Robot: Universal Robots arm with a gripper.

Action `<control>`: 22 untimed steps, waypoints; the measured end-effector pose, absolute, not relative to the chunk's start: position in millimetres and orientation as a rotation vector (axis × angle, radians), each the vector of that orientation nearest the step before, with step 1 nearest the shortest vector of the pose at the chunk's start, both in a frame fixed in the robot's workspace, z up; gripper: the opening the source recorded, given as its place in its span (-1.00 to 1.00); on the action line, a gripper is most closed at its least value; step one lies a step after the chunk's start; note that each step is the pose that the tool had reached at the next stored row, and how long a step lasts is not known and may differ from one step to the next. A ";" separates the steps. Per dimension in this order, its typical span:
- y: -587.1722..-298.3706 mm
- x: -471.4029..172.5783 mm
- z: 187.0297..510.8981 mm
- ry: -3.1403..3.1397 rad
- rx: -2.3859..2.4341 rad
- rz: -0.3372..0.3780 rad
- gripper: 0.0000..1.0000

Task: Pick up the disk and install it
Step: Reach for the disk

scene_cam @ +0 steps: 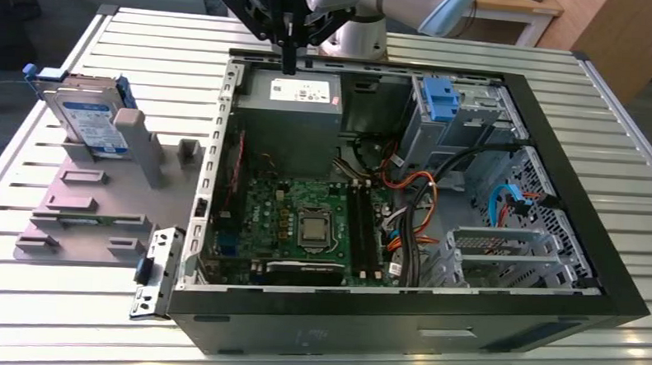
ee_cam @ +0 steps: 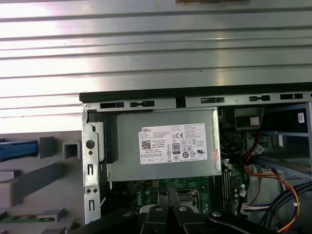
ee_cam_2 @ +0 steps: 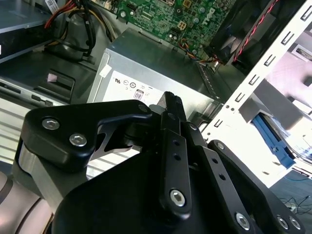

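Your gripper hung clenched and empty over the power supply; the disk stood on edge in a grey fixture, well apart from it

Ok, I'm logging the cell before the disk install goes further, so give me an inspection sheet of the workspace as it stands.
Surface: slatted metal table carrying an open computer case and a grey fixture.
Job's things: the disk stands upright in the fixture, outside the case on the exterior view's left, and nothing is holding it.
Clutter: a loose metal bracket on the table by the case's corner, and a green memory module in the fixture.
Grippers: the pincer is shut and empty, above the power supply and apart from the disk.
Cables: orange and black bundles lie inside the case beside the motherboard.
Surroundings: wooden panel beyond the table.
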State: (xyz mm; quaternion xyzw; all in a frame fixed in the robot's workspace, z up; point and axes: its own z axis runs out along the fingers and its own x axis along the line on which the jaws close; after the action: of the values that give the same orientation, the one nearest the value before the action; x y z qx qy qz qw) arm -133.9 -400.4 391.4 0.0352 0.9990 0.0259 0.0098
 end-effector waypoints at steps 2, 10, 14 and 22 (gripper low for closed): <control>-400.4 -137.0 391.4 3.119 0.110 0.081 -0.79; -400.4 -145.7 391.4 3.119 0.110 0.081 -0.79; -400.4 -146.5 391.4 3.119 0.110 0.081 -0.79; -400.4 -149.9 391.4 3.119 0.110 0.081 -0.79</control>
State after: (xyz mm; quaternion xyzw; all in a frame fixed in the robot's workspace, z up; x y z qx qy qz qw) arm -149.9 -400.4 391.4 0.0352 0.9990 0.0259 0.0098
